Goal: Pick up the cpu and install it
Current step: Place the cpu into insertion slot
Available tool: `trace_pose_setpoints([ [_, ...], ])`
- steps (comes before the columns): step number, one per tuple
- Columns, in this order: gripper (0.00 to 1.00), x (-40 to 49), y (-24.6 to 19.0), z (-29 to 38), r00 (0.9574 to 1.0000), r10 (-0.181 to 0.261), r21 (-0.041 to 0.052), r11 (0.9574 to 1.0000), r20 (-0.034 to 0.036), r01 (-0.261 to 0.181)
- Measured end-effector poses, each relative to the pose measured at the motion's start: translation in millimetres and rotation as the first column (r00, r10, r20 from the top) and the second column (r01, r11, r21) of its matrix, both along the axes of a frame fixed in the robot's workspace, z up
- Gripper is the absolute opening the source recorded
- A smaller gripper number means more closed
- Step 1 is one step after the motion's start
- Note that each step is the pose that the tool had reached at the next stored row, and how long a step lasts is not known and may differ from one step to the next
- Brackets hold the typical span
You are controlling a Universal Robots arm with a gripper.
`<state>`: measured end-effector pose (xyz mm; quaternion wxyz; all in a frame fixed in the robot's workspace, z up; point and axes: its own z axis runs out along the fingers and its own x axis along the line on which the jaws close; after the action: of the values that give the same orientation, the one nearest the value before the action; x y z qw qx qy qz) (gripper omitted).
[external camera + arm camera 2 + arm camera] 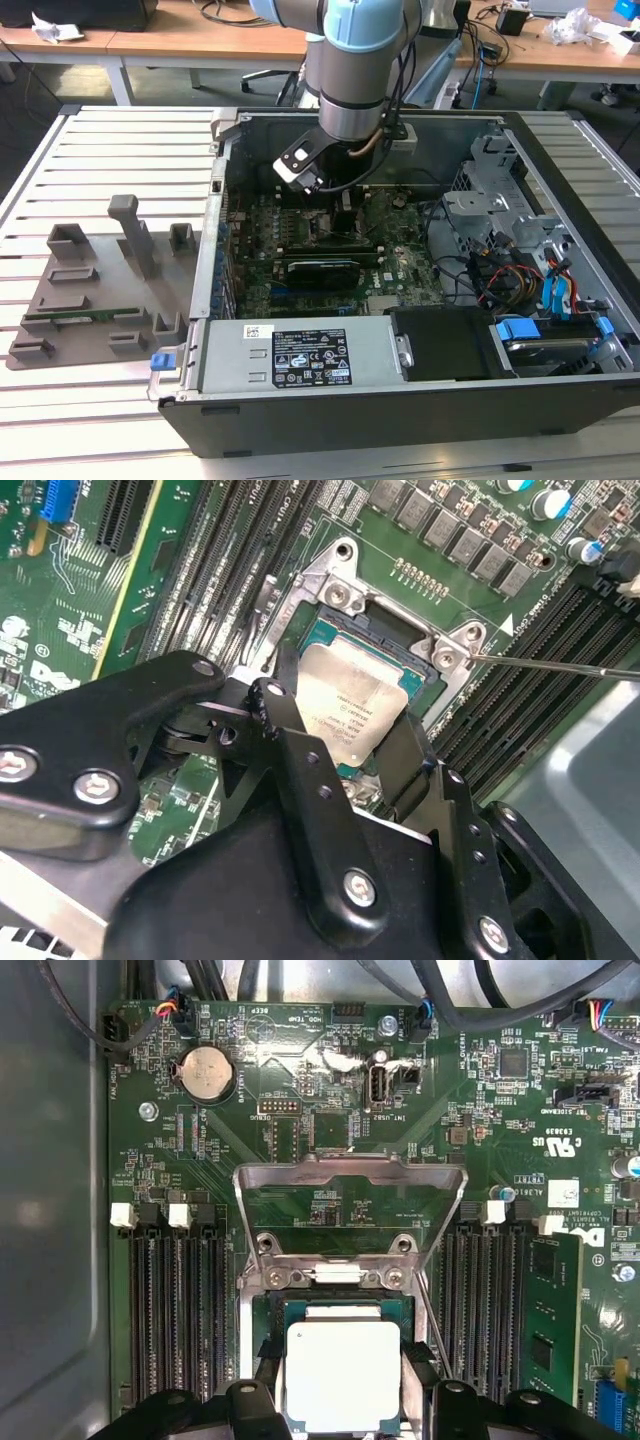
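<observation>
- Claw (345, 1395) pinches cpu (343, 1360) by two opposite edges.
- Cpu sits level within the socket (262, 1310); cannot tell whether it is fully seated.
- Load plate (350, 1163) above the socket is open; clamping is not yet done.

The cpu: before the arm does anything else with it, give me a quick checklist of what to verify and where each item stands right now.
1. Load plate swung up off the socket: ok.
2. Lever out to the side, not across the opening: ok.
3. The cpu square with the socket's edges in the first wrist view: ok.
4. The hand closed on two opposite edges of the cpu: ok.
5. The cpu fully down in the socket: cannot tell.
6. Memory stick apart from the hand: ok.
</observation>
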<state>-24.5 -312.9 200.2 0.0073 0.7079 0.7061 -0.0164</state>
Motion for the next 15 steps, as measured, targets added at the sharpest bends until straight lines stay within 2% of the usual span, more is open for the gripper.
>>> trace_pose_setpoints([
  [11, 0.55, -0.5, 1.5, -3.6, 1.0, 0.009, -0.0006, 1.0, -0.0001, -0.009],
  [13, 0.55, -0.5, 4.3, -4.1, 1.0, 0.008, 0.0, 1.0, -0.0001, -0.008],
  [15, 0.55, -1.3, 4.9, -4.7, 1.0, 0.006, -0.0003, 1.0, 0.0, -0.006],
])
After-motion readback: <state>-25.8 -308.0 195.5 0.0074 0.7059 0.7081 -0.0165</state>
